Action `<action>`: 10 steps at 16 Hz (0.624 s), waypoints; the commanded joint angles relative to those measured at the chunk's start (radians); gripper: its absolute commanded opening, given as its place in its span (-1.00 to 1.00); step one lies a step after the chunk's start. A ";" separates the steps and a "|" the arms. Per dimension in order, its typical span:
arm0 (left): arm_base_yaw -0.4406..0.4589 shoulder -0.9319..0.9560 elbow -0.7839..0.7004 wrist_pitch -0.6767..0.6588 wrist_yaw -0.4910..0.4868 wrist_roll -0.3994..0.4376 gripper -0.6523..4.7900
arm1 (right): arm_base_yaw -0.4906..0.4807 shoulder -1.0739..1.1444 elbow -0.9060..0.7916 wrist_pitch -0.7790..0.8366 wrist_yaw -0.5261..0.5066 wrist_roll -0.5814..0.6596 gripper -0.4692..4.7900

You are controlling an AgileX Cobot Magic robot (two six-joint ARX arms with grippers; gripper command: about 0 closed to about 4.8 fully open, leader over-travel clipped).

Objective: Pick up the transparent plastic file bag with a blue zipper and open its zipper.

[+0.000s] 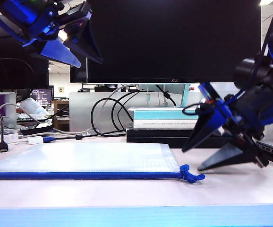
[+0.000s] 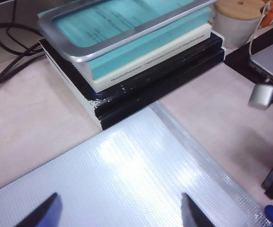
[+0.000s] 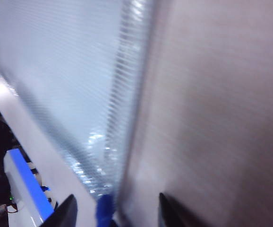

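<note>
We see the transparent plastic file bag [image 1: 87, 157] flat on the table [image 1: 127, 194], our left hand [image 1: 75, 47] open and empty high above it, our right hand [image 1: 207, 153] open, seemingly just beside the blue zipper [image 1: 80, 175] pull.
</note>
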 commanded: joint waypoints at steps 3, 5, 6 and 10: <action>0.000 -0.002 0.001 0.010 0.006 0.005 0.47 | 0.071 0.043 0.002 0.005 -0.008 -0.006 0.02; 0.000 -0.002 0.001 0.010 0.006 0.008 0.47 | 0.117 0.067 0.002 0.035 -0.001 -0.005 -0.09; 0.000 -0.002 0.001 0.010 0.005 0.008 0.47 | 0.131 0.078 0.002 0.054 0.007 -0.005 -0.59; 0.000 -0.002 0.001 -0.019 0.004 0.026 0.47 | 0.155 0.096 0.003 0.217 0.027 0.056 -0.86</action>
